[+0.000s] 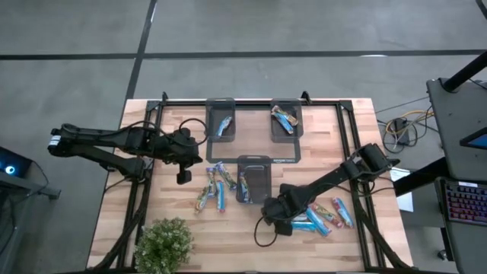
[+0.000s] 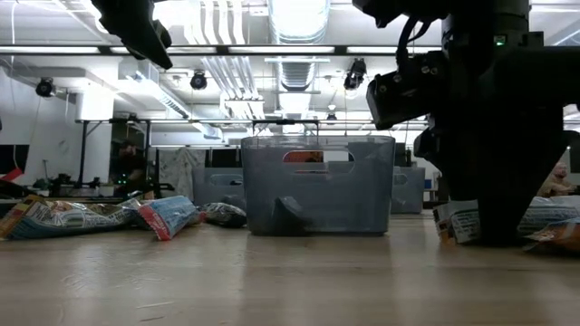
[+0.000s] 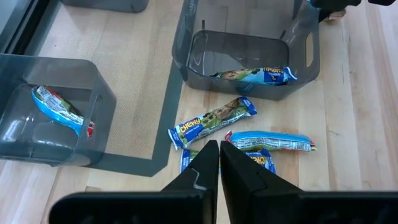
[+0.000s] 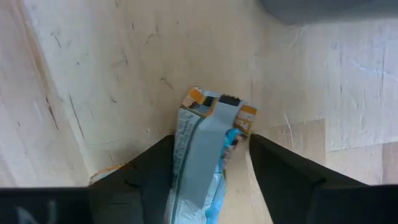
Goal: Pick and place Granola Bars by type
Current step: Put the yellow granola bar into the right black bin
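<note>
Down at the near side of the pale wooden table (image 1: 251, 255), the right gripper (image 4: 211, 155) stands low over the boards with a light-blue shiny wrapped granola bar (image 4: 205, 143) lying lengthwise between its two dark fingers (image 4: 149, 165); the fingers stand partly apart on either side of the wrapper, and whether they already press it cannot be told. In the high view this gripper (image 1: 278, 217) sits at the left end of a loose cluster of blue and red wrapped bars (image 1: 327, 215) on the table's right half. A second scatter of bars (image 1: 214, 189) lies left of the nearest dark grey rectangular tray (image 1: 253, 161), which holds one bar. Two more grey trays stand at the far side, the left one (image 1: 221, 103) with a bar inside and the right one (image 1: 287, 103) with at least two. The left gripper (image 1: 185, 154) hangs above the table's left half, raised clear of the surface, its fingers (image 3: 205, 174) pressed together and holding nothing. A green leafy potted plant (image 1: 162, 243) stands at the near left corner.
</note>
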You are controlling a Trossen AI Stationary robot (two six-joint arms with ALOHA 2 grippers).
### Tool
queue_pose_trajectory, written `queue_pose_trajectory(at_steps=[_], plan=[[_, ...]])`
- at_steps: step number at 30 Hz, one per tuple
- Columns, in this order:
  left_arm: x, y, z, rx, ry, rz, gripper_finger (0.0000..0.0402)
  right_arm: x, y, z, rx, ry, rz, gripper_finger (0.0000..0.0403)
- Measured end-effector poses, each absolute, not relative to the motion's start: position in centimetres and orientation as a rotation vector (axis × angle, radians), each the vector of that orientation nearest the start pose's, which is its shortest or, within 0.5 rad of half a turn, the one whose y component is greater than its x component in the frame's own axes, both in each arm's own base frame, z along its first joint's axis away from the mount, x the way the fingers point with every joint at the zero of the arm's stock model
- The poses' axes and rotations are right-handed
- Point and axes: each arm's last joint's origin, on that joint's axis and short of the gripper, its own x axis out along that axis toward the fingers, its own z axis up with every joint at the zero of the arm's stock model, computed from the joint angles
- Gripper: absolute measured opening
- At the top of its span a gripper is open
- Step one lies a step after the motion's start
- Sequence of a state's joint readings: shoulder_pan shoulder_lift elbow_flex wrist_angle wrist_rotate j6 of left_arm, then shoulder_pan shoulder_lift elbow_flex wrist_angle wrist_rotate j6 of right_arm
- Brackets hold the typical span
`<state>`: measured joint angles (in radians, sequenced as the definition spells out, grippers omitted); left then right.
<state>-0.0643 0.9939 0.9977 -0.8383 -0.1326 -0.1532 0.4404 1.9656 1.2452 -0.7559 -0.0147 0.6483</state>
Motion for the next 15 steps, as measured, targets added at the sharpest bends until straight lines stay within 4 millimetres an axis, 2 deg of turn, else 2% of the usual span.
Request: queue_pose_trajectory(at_steps=[10, 15], plan=[[18.53, -0.80, 31.43, -0.062, 0.823, 0.128, 0.0000, 32.03, 15.13, 13.46, 0.200, 1.496, -0.092, 0.0087], [18.53, -0.81, 31.43, -0.062, 0.823, 0.128, 0.0000, 31.91, 15.09, 13.99, 0.211, 1.483, -0.080, 0.0057]])
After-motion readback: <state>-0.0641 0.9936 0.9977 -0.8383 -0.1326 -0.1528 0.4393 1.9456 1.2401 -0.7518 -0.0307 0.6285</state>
